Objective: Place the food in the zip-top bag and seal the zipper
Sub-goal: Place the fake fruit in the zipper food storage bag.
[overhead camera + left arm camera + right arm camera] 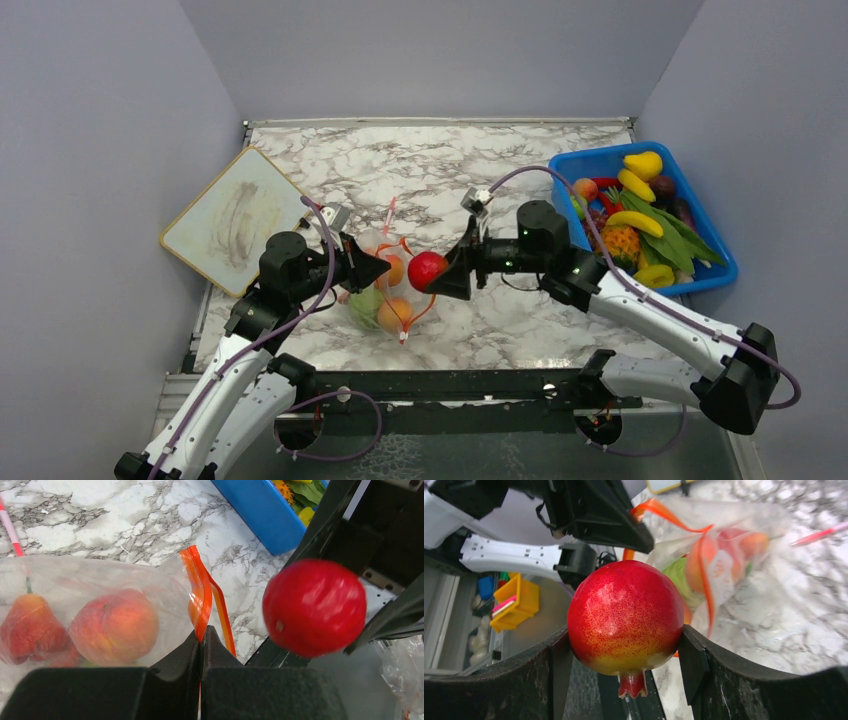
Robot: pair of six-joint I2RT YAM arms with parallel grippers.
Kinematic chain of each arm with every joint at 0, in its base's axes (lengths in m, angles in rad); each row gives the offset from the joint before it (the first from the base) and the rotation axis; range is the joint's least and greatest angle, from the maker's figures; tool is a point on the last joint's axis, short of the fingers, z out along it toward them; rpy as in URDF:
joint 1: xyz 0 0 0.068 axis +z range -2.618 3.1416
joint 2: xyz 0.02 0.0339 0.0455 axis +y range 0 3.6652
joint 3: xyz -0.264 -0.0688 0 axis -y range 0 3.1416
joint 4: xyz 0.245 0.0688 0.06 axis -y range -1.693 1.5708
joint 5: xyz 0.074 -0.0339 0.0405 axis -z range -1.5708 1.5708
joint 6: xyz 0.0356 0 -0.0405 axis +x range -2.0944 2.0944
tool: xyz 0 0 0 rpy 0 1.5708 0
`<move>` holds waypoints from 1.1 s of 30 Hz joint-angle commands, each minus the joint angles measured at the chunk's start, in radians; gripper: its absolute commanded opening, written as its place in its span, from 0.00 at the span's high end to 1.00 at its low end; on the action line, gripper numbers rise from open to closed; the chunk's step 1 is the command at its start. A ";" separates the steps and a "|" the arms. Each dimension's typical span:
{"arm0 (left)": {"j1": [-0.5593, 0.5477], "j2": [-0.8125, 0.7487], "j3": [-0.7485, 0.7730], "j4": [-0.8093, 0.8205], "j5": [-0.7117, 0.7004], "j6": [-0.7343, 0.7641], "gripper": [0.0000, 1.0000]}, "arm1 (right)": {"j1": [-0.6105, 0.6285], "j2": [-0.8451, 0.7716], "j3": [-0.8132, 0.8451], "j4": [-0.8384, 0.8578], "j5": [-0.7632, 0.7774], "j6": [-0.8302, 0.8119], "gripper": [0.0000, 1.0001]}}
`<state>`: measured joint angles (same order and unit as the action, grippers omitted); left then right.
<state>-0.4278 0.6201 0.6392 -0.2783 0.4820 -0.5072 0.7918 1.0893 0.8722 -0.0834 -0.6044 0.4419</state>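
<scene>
right gripper (625, 646) clamps a red pomegranate (624, 611) between both fingers, just beside the zip-top bag (75, 577) mouth. left gripper (201, 647) is pinched tight on the zipper (202, 592). peaches (114, 625) and a green fruit (365, 301) sit inside the bag on the marble table (125, 525).

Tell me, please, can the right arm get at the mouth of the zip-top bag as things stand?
Probably yes. The right gripper, shut on the red fruit, hangs just beside the zip-top bag, whose zipper the left gripper pinches. Nothing shows between them; how wide the mouth gapes is unclear.
</scene>
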 commanded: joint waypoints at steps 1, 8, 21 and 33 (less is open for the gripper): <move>-0.004 -0.006 0.043 0.023 0.035 -0.042 1.00 | 0.105 0.060 0.016 0.084 0.137 0.012 0.55; -0.004 -0.014 0.059 0.021 0.084 -0.087 1.00 | 0.185 0.157 0.063 0.080 0.282 -0.017 0.55; -0.003 -0.028 0.089 0.022 0.116 -0.143 1.00 | 0.246 0.260 0.109 0.061 0.470 -0.022 0.51; -0.004 -0.030 0.087 0.023 0.109 -0.146 1.00 | 0.293 0.318 0.144 0.045 0.487 -0.015 0.30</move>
<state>-0.4274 0.6056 0.6811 -0.2947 0.5575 -0.6415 1.0702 1.4036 0.9752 -0.0525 -0.1463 0.4328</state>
